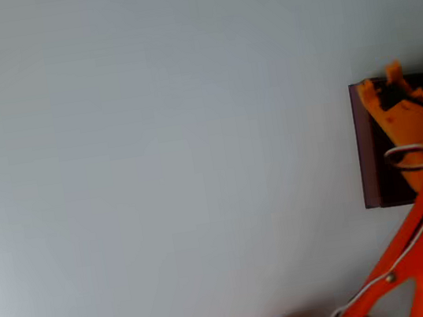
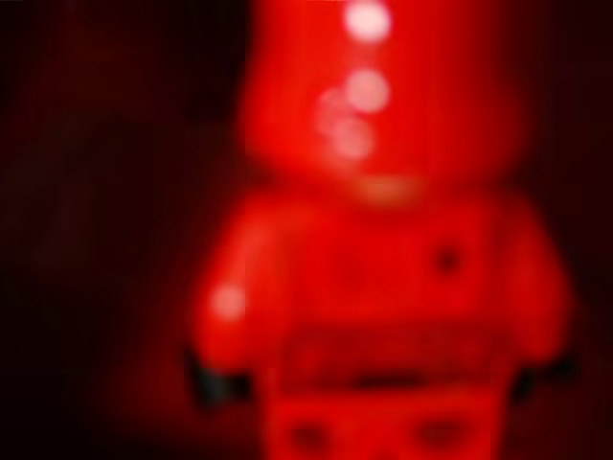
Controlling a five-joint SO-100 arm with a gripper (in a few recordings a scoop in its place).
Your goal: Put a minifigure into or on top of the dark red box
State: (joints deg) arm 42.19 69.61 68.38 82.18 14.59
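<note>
The orange gripper [image 1: 381, 85] hangs over the dark red box [image 1: 367, 147] near its far wall; whether its jaws clamp anything I cannot tell. In the wrist view the red minifigure [image 2: 383, 249] looms blurred and very close against darkness, probably inside the box. The white table [image 1: 156, 159] lies open leftward for withdrawal.
</note>
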